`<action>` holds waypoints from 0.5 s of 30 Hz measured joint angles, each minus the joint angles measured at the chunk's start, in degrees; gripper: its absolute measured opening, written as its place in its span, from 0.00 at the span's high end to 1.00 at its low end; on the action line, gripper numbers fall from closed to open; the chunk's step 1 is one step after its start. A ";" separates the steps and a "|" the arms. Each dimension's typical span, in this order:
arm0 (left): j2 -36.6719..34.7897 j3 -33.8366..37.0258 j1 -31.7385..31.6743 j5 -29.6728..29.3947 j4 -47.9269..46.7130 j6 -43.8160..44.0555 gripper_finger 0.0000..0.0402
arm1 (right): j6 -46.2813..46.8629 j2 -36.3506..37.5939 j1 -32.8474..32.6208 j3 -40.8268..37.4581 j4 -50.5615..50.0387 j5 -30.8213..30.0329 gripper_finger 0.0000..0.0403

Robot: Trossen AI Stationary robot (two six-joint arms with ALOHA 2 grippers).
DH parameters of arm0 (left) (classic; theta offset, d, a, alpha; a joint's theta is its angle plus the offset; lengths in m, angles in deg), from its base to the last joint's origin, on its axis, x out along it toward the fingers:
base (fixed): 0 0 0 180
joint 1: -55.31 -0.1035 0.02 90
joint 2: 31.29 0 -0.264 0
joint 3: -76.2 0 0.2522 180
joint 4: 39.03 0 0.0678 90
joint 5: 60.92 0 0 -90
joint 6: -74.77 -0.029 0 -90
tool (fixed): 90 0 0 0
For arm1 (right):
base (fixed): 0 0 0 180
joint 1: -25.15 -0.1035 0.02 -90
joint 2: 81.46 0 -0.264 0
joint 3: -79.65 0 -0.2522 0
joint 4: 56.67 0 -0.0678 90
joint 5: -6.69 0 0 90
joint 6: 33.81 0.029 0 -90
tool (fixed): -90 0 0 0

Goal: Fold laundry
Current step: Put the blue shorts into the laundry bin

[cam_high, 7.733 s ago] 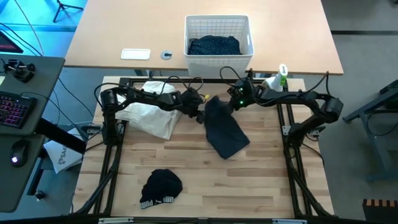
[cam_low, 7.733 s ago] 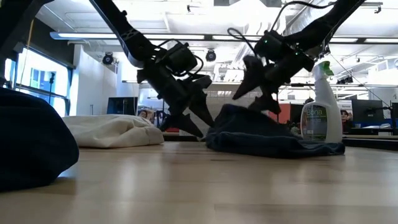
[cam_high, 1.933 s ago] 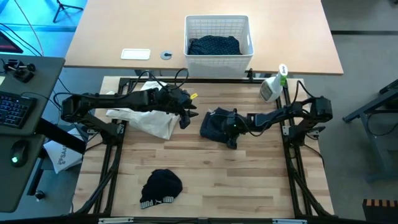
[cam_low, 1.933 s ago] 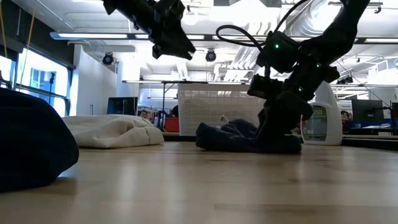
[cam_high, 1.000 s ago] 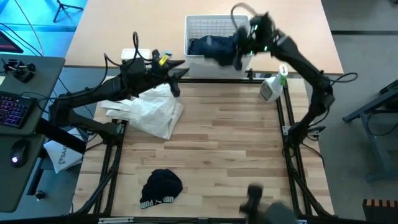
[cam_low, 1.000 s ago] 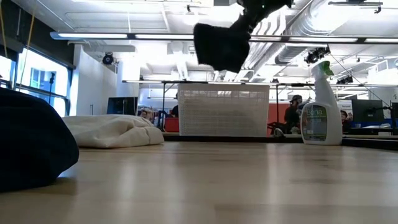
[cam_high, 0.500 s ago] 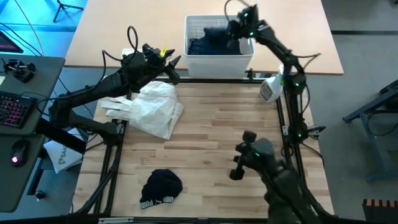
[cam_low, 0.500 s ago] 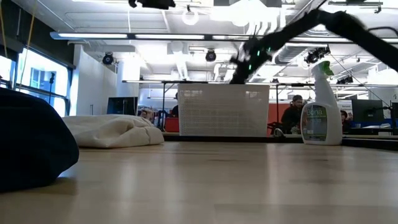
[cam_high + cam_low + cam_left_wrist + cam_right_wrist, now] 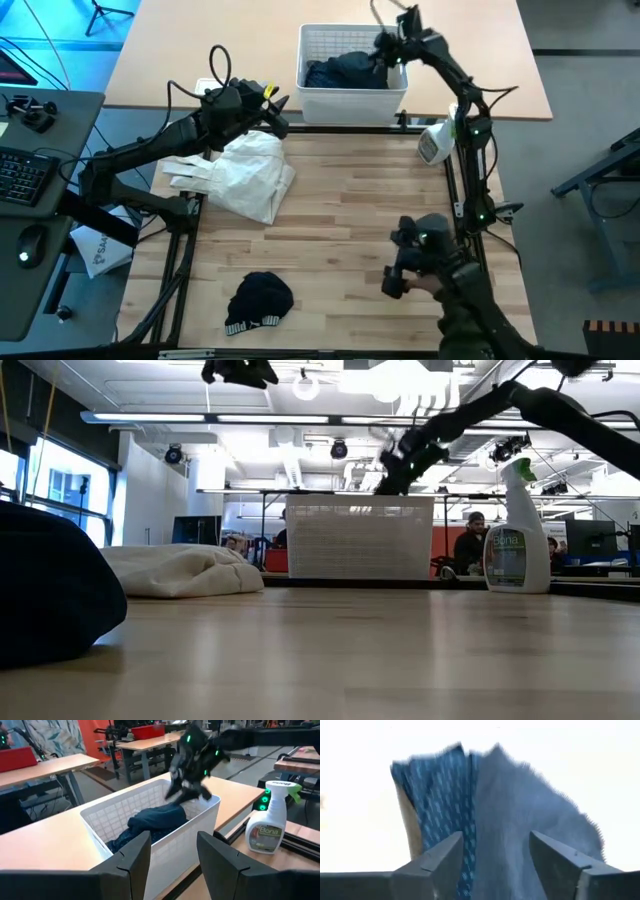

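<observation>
Now lying in the white basket (image 9: 398, 84) at the far edge: a dark blue garment (image 9: 346, 68), bunched, with a dotted navy shirt (image 9: 437, 800) beside it, seen close and blurred in the right wrist view. Hard to tell where one piece ends and the other begins. Right gripper (image 9: 389, 50) above the basket's right side, fingers spread apart with cloth between them. Left gripper (image 9: 274, 103) raised near the table's far left corner, pointing at the basket, jaws parted and empty. Below it, a crumpled white cloth (image 9: 243, 176) on the wooden table (image 9: 340, 250). Near the front edge, a small black piece (image 9: 259, 298) with white lettering, cut off to a dark mound at the left in the low view. Spray bottle (image 9: 437, 138) upright at the far right corner. Blurred dark equipment (image 9: 435, 268) looming at the front right, not identifiable.
</observation>
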 joint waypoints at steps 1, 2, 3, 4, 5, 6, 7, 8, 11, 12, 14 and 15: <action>0.00 0.00 0.00 0.00 -0.09 0.57 0.63 | 1.27 0.15 0.37 1.53 0.02 1.08 0.42; -0.01 0.00 0.00 0.00 -0.16 1.11 0.63 | 2.54 0.25 0.68 2.89 0.27 2.30 0.40; -0.02 0.00 0.00 0.00 -0.19 1.49 0.63 | 4.38 0.31 1.05 3.54 1.75 3.44 0.39; 0.00 0.00 0.00 0.00 -0.25 1.56 0.63 | 7.37 0.42 1.30 3.37 5.07 3.95 0.38; -0.02 0.00 0.00 0.00 -0.29 1.60 0.63 | 11.72 0.57 1.39 2.85 9.06 3.67 0.38; 0.00 0.00 0.00 0.00 -0.29 1.60 0.63 | 16.42 0.52 1.64 2.21 12.44 2.69 0.38; 0.00 0.00 0.00 -0.04 -0.29 1.60 0.63 | 20.62 0.35 1.61 1.52 15.47 1.15 0.39; 0.00 0.00 0.00 -0.09 -0.31 1.73 0.63 | 23.83 -0.12 1.49 0.89 17.75 -0.47 0.41; 0.00 0.00 0.00 -0.24 -0.77 2.75 0.63 | 28.15 -3.18 0.44 -0.13 18.38 -5.08 0.51; -0.02 0.00 0.00 -0.26 -1.09 3.45 0.63 | 28.26 -4.61 -0.14 -0.24 17.49 -5.71 0.55; -0.01 0.00 0.00 -0.30 -2.19 5.21 0.63 | 28.31 -7.25 -1.15 -0.39 15.53 -6.95 0.65; 0.00 0.00 0.00 -0.29 -2.95 6.52 0.63 | 27.83 -8.18 -1.65 -0.42 14.51 -8.17 0.70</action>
